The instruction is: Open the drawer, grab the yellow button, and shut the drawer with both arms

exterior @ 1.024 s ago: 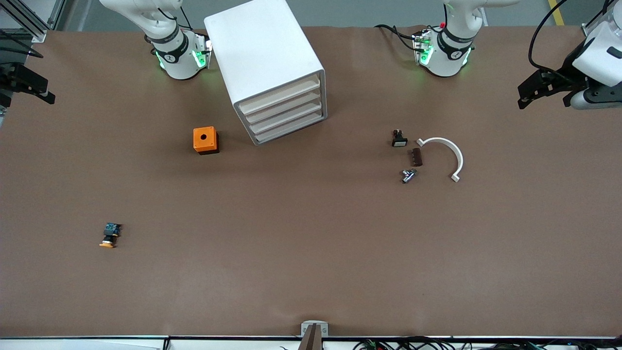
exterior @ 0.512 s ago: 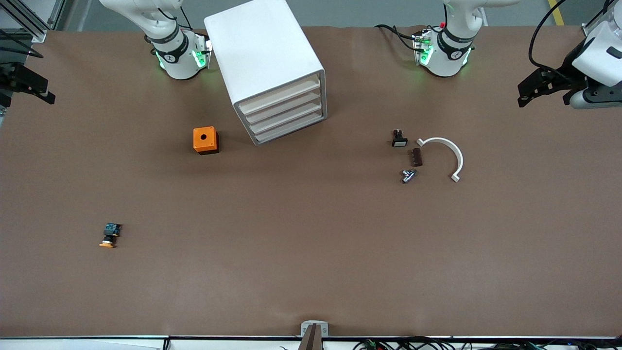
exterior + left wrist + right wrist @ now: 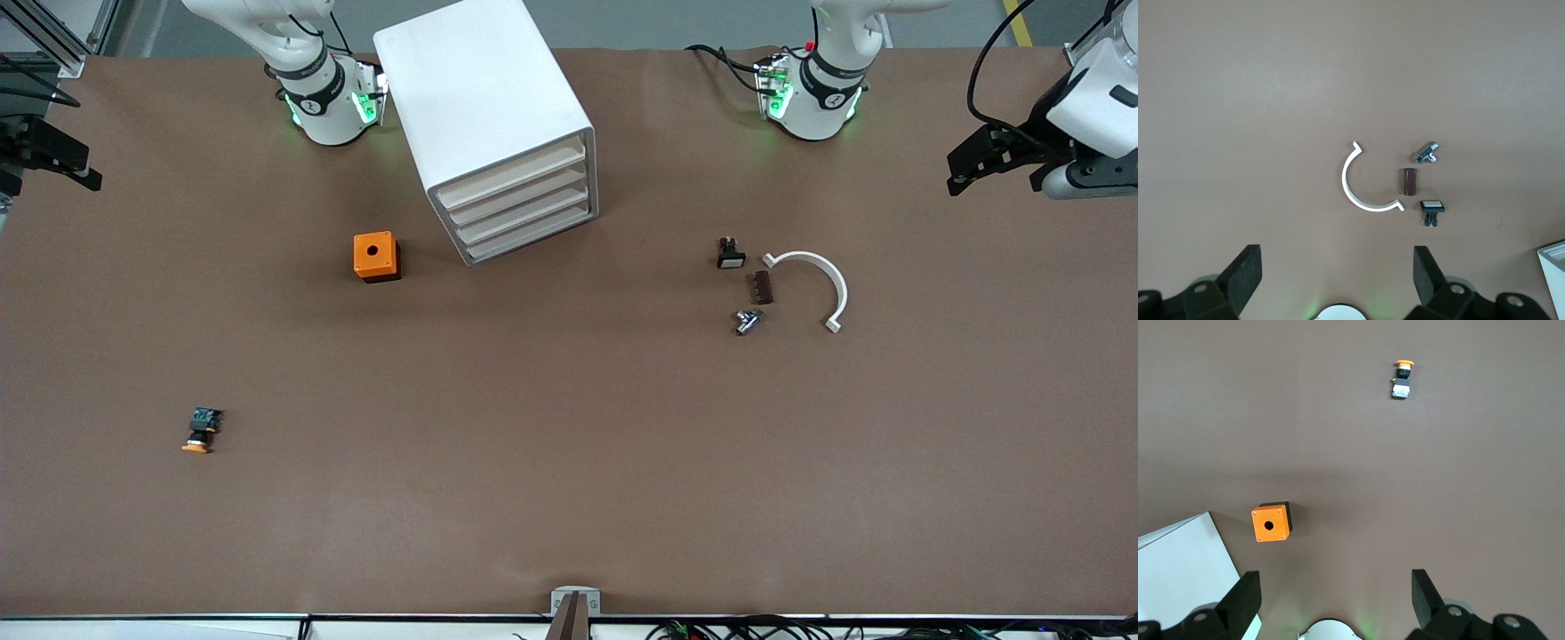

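Front view: the button [image 3: 201,430] lies on its side on the tabletop [image 3: 569,462], toward the right arm's end, orange cap nearest the camera. The top drawer [image 3: 514,171] is shut in the cabinet [image 3: 484,116]. The left gripper [image 3: 978,164] and right gripper [image 3: 53,160] wait high at the edges, partly cut off.

Left wrist view: fingers [image 3: 1245,273] spread wide, empty, over a white arc [image 3: 1358,183].

Right wrist view: fingers [image 3: 1245,600] spread wide, empty; button [image 3: 1402,380] and orange box [image 3: 1270,523] lie below.
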Controlling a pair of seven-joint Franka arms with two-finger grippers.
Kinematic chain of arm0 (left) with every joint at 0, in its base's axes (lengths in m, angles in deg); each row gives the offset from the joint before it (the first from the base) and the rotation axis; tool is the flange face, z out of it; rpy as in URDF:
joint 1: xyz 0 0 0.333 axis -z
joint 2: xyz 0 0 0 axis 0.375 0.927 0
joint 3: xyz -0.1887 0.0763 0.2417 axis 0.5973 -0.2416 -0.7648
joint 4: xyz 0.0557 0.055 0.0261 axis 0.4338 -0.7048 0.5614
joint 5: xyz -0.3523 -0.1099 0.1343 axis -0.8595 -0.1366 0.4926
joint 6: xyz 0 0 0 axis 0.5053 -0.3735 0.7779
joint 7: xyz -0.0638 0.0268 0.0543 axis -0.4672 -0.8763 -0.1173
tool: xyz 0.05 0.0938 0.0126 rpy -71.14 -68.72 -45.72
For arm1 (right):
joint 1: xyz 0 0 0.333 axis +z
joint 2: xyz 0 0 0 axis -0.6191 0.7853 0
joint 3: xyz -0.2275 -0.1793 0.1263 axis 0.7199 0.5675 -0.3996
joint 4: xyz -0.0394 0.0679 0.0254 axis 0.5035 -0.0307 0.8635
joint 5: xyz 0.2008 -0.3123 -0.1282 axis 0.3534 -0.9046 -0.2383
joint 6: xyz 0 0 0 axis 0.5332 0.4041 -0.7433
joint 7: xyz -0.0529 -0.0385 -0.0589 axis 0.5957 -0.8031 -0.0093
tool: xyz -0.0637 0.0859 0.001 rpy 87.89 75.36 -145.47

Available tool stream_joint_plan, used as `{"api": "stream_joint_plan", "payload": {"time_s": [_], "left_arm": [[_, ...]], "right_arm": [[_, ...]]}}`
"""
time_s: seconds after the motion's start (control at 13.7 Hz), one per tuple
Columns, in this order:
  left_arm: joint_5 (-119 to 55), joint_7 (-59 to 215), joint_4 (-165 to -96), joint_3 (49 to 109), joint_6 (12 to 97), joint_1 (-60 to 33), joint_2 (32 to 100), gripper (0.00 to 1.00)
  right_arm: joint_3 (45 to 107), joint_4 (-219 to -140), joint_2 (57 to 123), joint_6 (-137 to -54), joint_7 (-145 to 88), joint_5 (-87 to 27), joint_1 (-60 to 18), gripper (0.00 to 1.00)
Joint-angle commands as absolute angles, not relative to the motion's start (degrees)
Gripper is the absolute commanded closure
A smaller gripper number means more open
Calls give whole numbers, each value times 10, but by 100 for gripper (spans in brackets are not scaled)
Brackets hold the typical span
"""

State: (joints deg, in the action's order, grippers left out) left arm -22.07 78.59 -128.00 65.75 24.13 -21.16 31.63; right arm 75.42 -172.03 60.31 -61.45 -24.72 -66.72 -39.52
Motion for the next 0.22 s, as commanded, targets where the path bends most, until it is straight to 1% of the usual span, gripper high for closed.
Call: {"api": "stream_joint_plan", "payload": {"time_s": [0.0,0.15], "left_arm": [[-211,775,-1263,661,226,-217,325,0],[-211,776,-1263,661,226,-217,325,0]], "right_arm": [[753,-1738,585,-619,-255,-678,-395,0],[754,-1738,585,-619,-255,-678,-396,0]]}}
